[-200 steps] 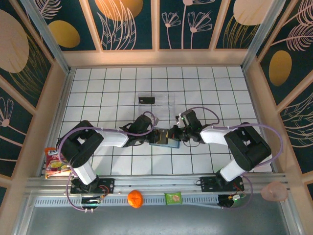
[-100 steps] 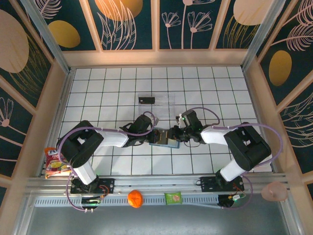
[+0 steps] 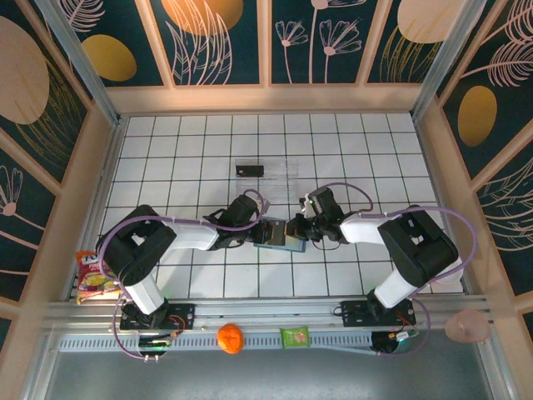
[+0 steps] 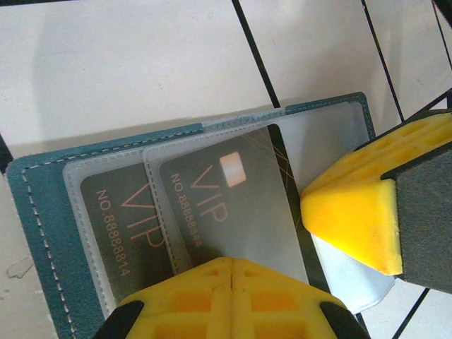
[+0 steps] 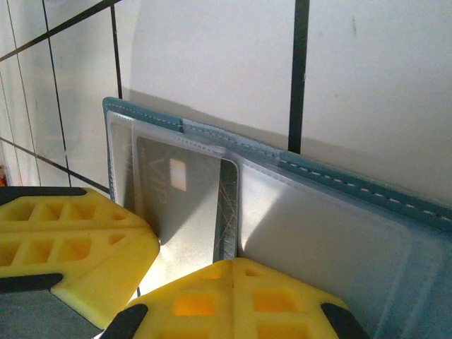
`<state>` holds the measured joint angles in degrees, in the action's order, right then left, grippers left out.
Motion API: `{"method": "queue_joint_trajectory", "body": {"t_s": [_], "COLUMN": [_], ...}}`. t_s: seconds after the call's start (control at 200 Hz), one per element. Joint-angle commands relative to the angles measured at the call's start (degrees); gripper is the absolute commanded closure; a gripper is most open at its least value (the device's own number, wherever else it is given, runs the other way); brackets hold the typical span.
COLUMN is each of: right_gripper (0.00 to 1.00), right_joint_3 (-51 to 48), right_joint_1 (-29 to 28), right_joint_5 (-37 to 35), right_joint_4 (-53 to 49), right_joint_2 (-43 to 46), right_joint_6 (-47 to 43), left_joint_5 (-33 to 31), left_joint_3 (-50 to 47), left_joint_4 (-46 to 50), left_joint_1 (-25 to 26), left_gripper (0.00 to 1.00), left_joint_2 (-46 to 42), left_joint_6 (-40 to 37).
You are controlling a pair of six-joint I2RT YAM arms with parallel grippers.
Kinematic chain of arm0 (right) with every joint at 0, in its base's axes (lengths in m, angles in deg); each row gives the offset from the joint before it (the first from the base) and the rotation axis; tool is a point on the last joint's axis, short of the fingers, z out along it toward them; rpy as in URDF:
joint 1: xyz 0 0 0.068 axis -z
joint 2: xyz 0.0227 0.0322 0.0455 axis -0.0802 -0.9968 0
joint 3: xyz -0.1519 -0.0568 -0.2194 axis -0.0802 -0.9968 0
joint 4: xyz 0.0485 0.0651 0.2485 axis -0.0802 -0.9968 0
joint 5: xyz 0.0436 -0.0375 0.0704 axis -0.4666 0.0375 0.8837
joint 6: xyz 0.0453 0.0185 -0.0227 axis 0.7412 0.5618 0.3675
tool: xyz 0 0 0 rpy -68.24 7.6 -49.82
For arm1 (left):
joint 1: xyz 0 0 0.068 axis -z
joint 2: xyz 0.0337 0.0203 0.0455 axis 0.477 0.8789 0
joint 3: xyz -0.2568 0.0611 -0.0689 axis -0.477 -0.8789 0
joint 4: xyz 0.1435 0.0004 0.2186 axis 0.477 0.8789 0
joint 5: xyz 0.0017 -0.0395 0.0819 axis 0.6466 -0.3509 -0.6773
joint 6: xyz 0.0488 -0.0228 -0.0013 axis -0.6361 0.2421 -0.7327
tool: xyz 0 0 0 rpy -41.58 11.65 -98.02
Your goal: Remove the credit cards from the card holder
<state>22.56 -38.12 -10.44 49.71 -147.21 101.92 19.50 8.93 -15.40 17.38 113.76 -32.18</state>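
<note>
Our left end effector [image 4: 232, 300], fingers pressed together, sits over the dark credit cards [image 4: 226, 205] sleeved in the open card holder [image 4: 39, 212] on the surface [image 3: 183, 150]. Our right end effector [image 5: 233, 300], likewise closed, meets the holder's other side.
</note>
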Motion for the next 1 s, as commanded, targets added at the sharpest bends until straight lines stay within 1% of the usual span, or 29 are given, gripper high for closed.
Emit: {"method": "queue_joint_trajectory", "body": {"t_s": [0.0,0.22,0.32,0.36,0.465,0.535,0.601,0.616,0.691,0.756,0.821,0.901,0.991], "right_gripper": [1.00,1.00,1.00,1.00,1.00,0.91,0.86,0.85,0.82,0.79,0.77,0.76,0.76], "right_joint_3": [-0.52,0.80,1.61,1.54,2.17,3.33,4.18,4.24,4.01,3.90,4.14,4.59,4.93], "right_joint_1": [-0.59,1.18,1.35,1.35,0.73,-0.95,-2.04,-2.08,-2.17,-2.17,-2.16,-2.19,-2.14], "right_joint_5": [-2.94,-6.75,-7.80,-7.16,-2.12,-2.16,-3.45,-3.63,-3.80,-3.88,-4.49,-4.78,-4.99], "right_joint_4": [-2.80,-10.59,-12.97,-12.58,-9.60,-8.65,-8.51,-8.52,-7.26,-6.25,-6.04,-5.98,-6.25], "right_joint_2": [2.03,7.41,9.17,9.68,8.44,6.98,5.95,5.74,4.64,3.82,2.98,2.34,2.64], "right_joint_6": [-0.86,-4.07,-4.95,-4.83,-3.88,-3.05,-2.38,-2.18,-1.14,-0.48,-0.13,-0.12,-0.36], "left_joint_5": [-2.71,-2.97,-3.19,-3.31,-3.66,-3.51,-3.74,-3.88,-5.60,-6.85,-7.60,-8.14,-7.69], "left_joint_3": [-1.86,-2.12,-2.12,-2.10,-1.95,-1.91,-2.25,-2.36,-2.89,-3.09,-3.07,-3.05,-3.49], "left_joint_4": [6.02,5.57,5.32,5.23,5.31,5.31,5.31,5.23,5.64,6.04,6.28,6.19,4.91], "left_joint_1": [-0.27,-0.26,-0.25,-0.25,-0.25,-0.25,-0.25,-0.28,-0.27,-0.31,-0.26,-0.25,-0.28], "left_gripper": [0.93,0.92,0.89,0.88,0.87,0.85,0.82,0.81,0.78,0.78,0.78,0.82,0.82], "left_joint_2": [1.55,1.08,0.39,0.10,0.14,0.21,-0.10,-1.84,-4.69,-6.17,-5.78,-4.36,-5.09], "left_joint_6": [-0.14,0.02,0.02,-0.04,0.01,0.05,0.13,0.13,0.04,-0.22,-0.31,-0.04,0.04]}}
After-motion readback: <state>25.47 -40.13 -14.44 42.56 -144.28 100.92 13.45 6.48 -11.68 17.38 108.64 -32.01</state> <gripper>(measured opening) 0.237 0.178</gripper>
